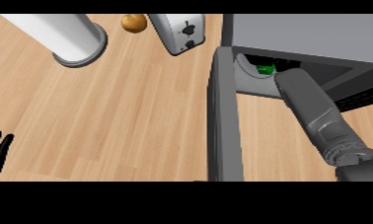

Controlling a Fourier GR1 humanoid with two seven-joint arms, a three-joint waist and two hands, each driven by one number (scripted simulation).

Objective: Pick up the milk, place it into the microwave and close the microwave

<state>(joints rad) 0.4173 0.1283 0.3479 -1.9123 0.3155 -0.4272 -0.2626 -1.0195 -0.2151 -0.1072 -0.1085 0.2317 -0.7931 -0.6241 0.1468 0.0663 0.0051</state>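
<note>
The microwave (306, 33) stands at the right with its door (224, 119) swung wide open toward me. A small green piece of the milk (265, 69) shows inside the dark cavity, next to a pale round plate (247, 66). My right forearm (317, 112) reaches from the lower right into the opening, just right of the milk. Its hand is hidden in the cavity. My left hand (4, 148) rests at the lower left edge, with only straight fingers showing, far from the microwave.
A silver toaster (178, 33) stands at the back, just left of the microwave. Beside it lies a brown round item (134, 22). A wide white cylinder (69, 38) rises at the back left. The wooden counter (124, 114) spreads left of the door.
</note>
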